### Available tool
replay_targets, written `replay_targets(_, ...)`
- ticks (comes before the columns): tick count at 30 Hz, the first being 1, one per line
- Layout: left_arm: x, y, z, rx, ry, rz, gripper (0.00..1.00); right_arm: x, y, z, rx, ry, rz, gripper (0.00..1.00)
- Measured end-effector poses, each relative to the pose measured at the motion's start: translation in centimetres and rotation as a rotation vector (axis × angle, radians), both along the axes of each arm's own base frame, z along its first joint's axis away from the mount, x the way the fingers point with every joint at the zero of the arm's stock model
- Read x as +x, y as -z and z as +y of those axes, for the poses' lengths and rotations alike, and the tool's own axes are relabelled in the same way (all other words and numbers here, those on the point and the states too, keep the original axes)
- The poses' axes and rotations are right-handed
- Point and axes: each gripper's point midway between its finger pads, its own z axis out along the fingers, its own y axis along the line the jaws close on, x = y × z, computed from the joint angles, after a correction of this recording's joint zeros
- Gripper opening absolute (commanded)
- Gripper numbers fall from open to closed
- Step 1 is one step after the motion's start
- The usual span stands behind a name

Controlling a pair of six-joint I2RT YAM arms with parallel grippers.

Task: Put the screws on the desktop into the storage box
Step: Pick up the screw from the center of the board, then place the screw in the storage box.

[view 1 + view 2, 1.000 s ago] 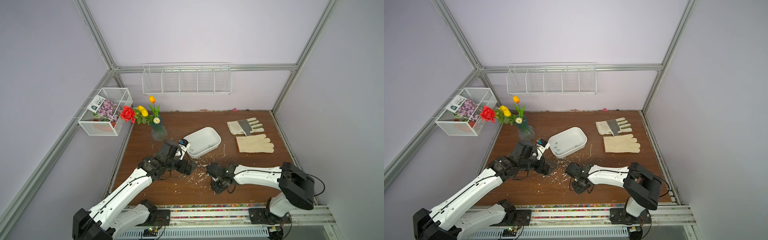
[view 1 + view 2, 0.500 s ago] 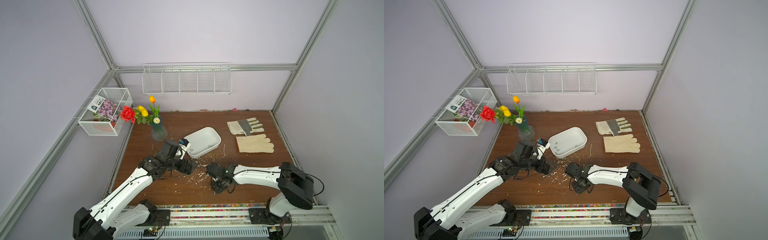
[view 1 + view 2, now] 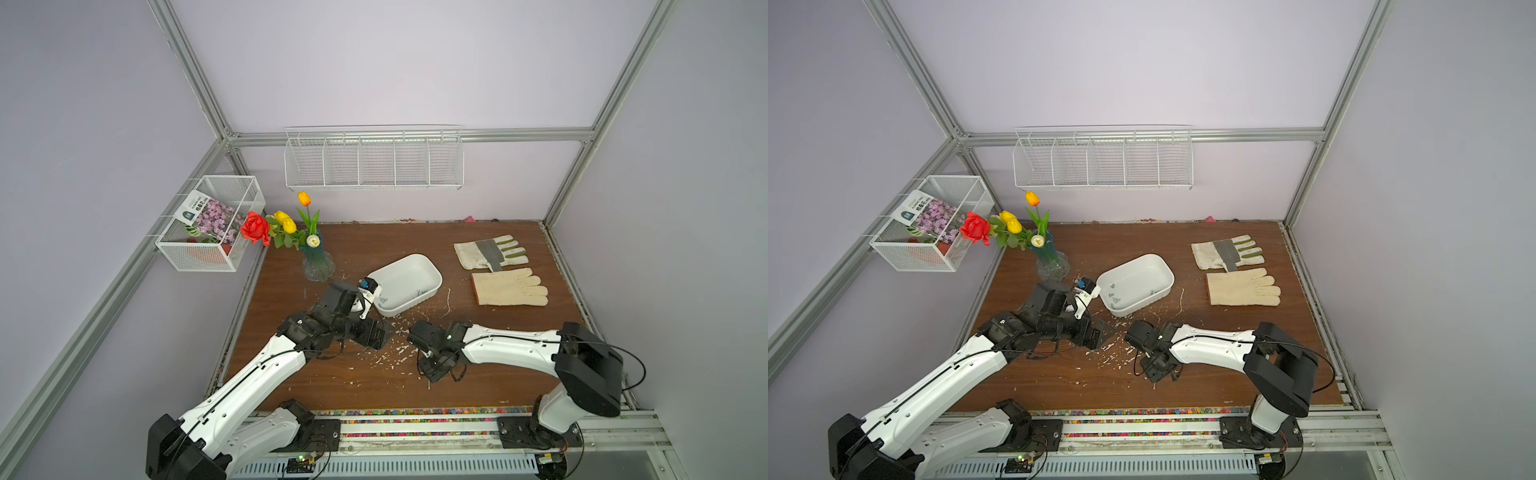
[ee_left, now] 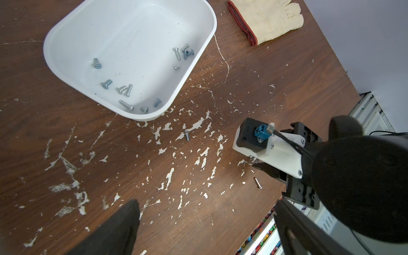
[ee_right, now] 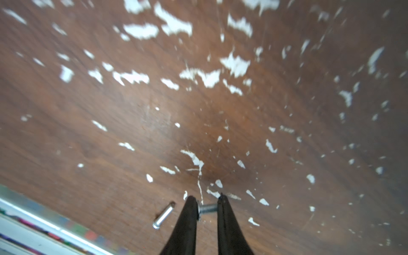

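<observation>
**A:** How much of the desktop (image 3: 365, 245) is seen?

**B:** Its near middle is covered by the left arm (image 3: 257, 374) and the right arm (image 3: 511, 345) in both top views. White flecks (image 4: 197, 126) are scattered there, so small parts are hard to pick out from above.

**A:** Where is the box (image 3: 405, 276) placed?

**B:** It is set on the desktop behind the arms, open side up. One corner is hidden by the left wrist camera (image 3: 369, 286) in the top views. In the left wrist view about a dozen screws (image 4: 123, 90) are seen lying inside.

**A:** How is the left gripper (image 4: 207, 201) held?

**B:** It is held over the flecked patch in front of the box, fingers spread wide and nothing between them. Only the tips are shown; the rest is cut off.

**A:** And the right gripper (image 5: 206, 198)?

**B:** It is clamped on a held screw (image 5: 207, 208), pinched end to end, head against one finger. The view is blurred, so contact with the desktop cannot be told. From above, the grip is hidden under the wrist.

**A:** What is found loose?

**B:** A long screw (image 5: 164, 215) is seen on the desktop just beside the right gripper. A short screw (image 4: 187, 135) is seen among the flecks near the box's front wall.
</observation>
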Motion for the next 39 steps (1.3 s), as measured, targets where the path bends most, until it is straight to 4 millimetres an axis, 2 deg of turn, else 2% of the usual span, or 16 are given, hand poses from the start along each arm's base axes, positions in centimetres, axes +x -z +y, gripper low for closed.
replay_targets(4,0.2,-0.3,0.3,0.005,-0.015,-0.020,0.99,2.6,-1.9,0.6,0.035,0.016,-0.038,0.18)
replay_targets(11,0.3,-1.0,0.7,0.001,-0.030,-0.051,0.99,8.7,-6.3,0.8,0.108,0.061,-0.115,0.18)
replay_targets(14,0.3,-0.9,0.7,0.002,-0.030,-0.051,0.99,11.3,-7.5,1.2,0.137,0.072,-0.136,0.18)
replay_targets(23,0.3,-0.5,0.7,0.009,-0.030,-0.042,0.99,17.9,-7.8,3.4,0.168,0.081,-0.163,0.19)
replay_targets(25,0.3,-0.3,0.7,0.013,-0.030,-0.036,0.99,19.2,-7.7,3.9,0.174,0.082,-0.172,0.21)
replay_targets(28,0.4,-0.1,0.6,0.019,-0.029,-0.029,0.99,20.5,-7.5,4.4,0.183,0.083,-0.180,0.33)
replay_targets(30,0.4,0.0,0.6,0.021,-0.030,-0.026,0.99,20.9,-7.3,4.2,0.179,0.091,-0.183,0.53)
replay_targets(33,0.4,0.2,0.6,0.025,-0.029,-0.021,0.99,21.3,-7.5,3.7,0.172,0.092,-0.206,0.63)
replay_targets(35,0.5,0.4,0.6,0.029,-0.031,-0.016,0.99,21.2,-7.9,3.1,0.171,0.093,-0.221,0.69)
replay_targets(39,0.6,0.7,0.7,0.035,-0.035,-0.008,0.99,19.8,-9.9,1.2,0.200,0.105,-0.242,0.97)
